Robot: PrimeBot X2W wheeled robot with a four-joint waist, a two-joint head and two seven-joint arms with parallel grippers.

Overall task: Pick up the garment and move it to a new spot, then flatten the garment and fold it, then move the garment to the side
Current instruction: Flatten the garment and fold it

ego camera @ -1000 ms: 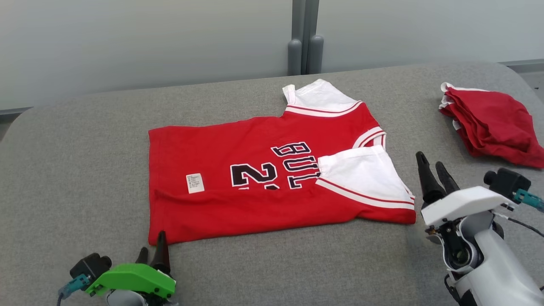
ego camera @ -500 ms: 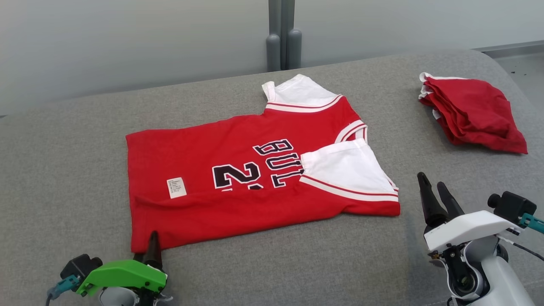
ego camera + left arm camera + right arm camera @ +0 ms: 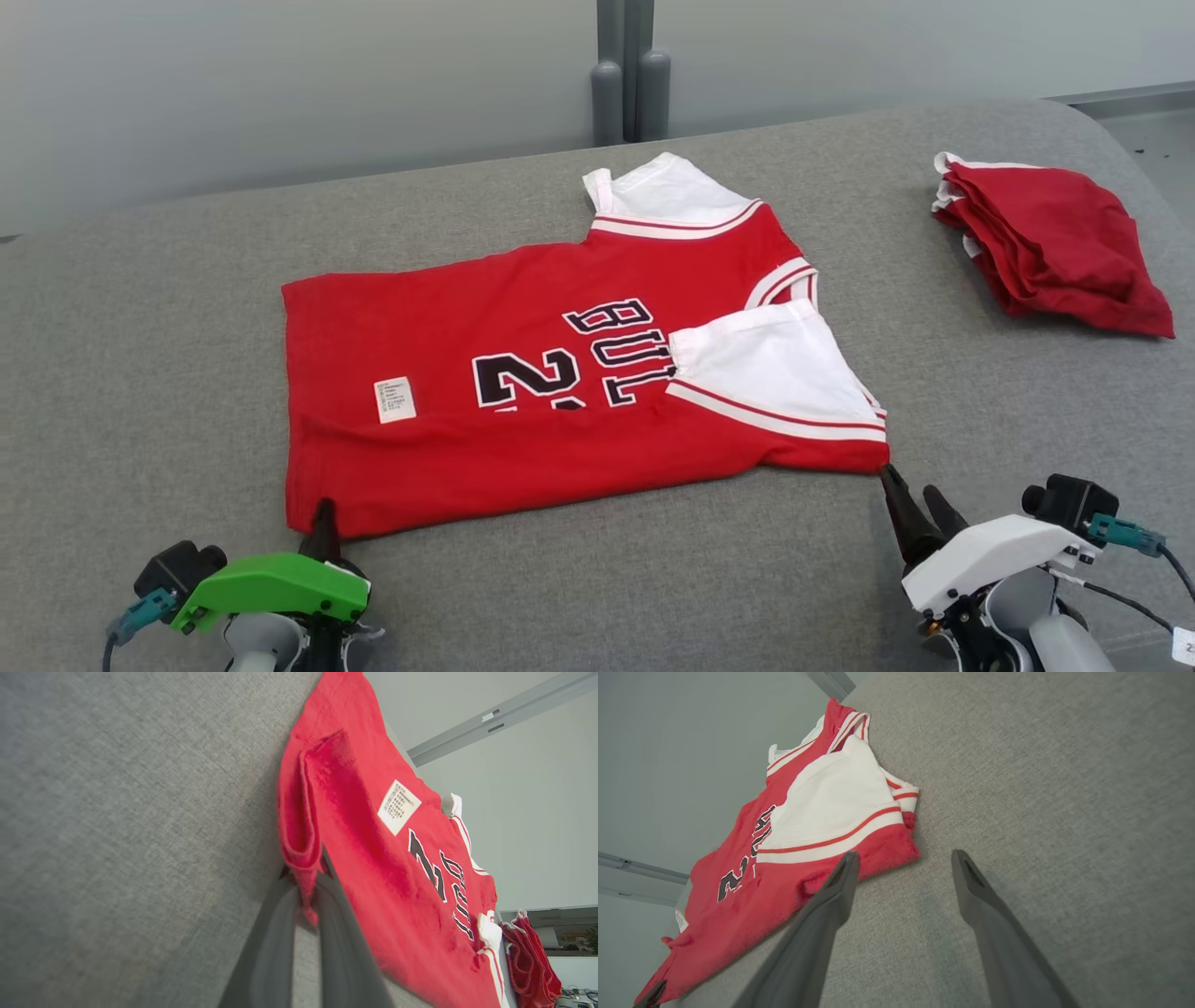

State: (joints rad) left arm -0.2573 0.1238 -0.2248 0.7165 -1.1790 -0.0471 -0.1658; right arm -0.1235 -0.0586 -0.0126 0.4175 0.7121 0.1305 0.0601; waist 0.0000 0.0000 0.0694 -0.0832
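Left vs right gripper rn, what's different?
The left gripper is shut on the jersey, at its hem corner; the right gripper is open, gripping nothing.
The left gripper has a green housing; the right gripper has a white one.
Shared: both sit at the jersey's near edge, at opposite corners, dark fingers pointing toward it.

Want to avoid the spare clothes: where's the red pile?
Head view: the red pile lies at the grey surface's far right, apart from the jersey and beyond the right gripper.
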